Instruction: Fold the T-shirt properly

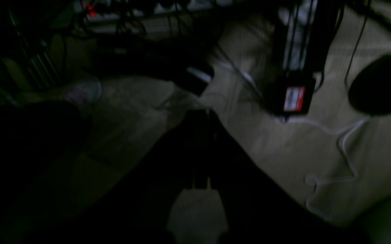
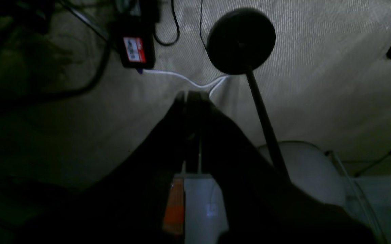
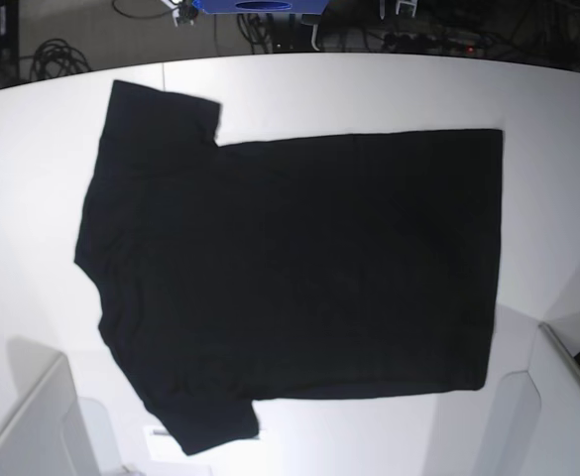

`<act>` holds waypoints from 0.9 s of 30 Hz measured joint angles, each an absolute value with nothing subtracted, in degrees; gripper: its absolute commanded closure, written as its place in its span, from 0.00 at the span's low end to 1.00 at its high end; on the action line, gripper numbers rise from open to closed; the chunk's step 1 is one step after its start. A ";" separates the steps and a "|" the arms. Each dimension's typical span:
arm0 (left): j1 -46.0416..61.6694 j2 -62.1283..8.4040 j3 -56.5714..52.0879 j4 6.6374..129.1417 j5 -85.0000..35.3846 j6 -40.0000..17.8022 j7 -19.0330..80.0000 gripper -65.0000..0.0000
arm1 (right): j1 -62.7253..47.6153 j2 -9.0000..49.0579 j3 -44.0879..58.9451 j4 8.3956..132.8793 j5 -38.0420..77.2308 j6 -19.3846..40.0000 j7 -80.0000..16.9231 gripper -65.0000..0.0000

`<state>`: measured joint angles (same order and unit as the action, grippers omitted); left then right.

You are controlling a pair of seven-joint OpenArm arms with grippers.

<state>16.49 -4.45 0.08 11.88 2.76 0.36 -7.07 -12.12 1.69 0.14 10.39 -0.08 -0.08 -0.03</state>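
Both wrist views are dark and blurred; the base view's frame cuts off both arms.

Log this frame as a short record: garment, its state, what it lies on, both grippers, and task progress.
garment: T-shirt, plain black, short-sleeved
state: spread flat and unfolded, both sleeves out toward the left side of the base view
surface: white table
left gripper: shut, raised above the floor, holding nothing visible
right gripper: shut, raised above the floor, holding nothing visible
arms in base view: not seen over the shirt
progress: no fold made yet
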 measured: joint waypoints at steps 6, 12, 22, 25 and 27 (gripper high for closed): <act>18.55 -4.93 0.03 17.65 2.81 0.12 -6.83 1.00 | -11.64 2.46 0.16 10.50 -0.05 -0.21 0.47 1.00; 22.83 -5.06 0.03 24.03 2.81 0.14 -7.55 1.00 | -12.88 2.11 8.43 12.60 2.04 -0.12 0.08 1.00; 30.96 -9.80 0.08 40.03 -10.76 -0.03 -7.09 1.00 | -24.05 2.33 9.91 33.91 2.20 -0.05 -5.54 1.00; 30.85 -11.86 0.60 40.10 -10.35 0.16 -7.05 1.00 | -25.50 1.72 13.91 39.42 2.28 0.01 -6.87 1.00; 31.35 -12.29 0.58 40.56 -6.85 0.16 -6.87 1.00 | -26.11 1.41 17.21 42.30 2.35 0.01 -7.44 1.00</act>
<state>31.35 -12.29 0.58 40.56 -6.85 0.16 -6.87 -26.11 1.41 17.21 42.30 2.35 0.01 -7.44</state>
